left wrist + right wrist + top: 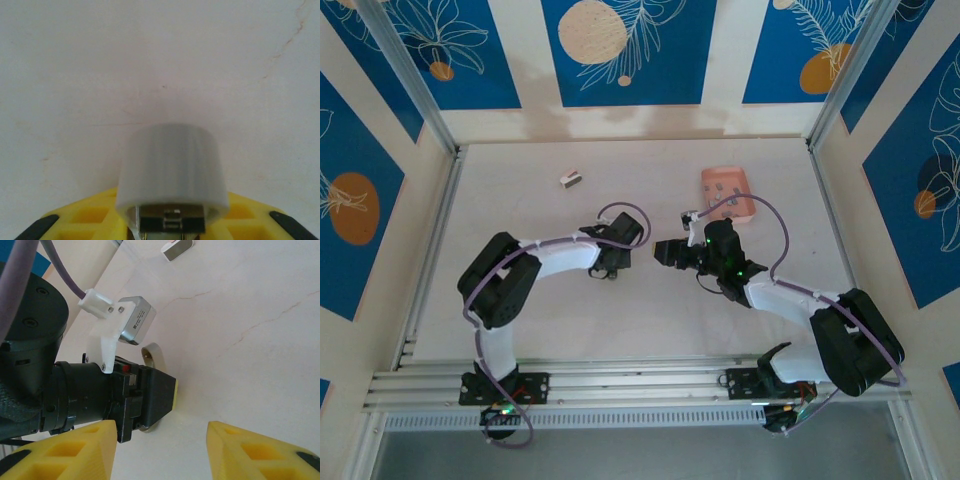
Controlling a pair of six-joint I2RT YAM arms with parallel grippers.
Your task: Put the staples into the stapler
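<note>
The stapler (172, 165) is pale grey with a metal channel showing at its near end. It sits between the yellow fingers (90, 220) of my left gripper (172, 222), which is still part open around it low over the table (520, 190). In the top view the left gripper (613, 266) is mid-table. My right gripper (666, 252) faces it from the right, a short gap away. In the right wrist view the right gripper (162, 440) is open with nothing between its fingers, and a curved end of the stapler (152, 354) shows behind the left gripper. The staples (724, 188) are tiny grey strips in the pink tray (745, 207).
A small grey and white box (570, 180) lies at the back left of the table and shows as the box (177, 249) at the top of the right wrist view. Aluminium rails (620, 385) border the near side, and patterned walls stand around the table.
</note>
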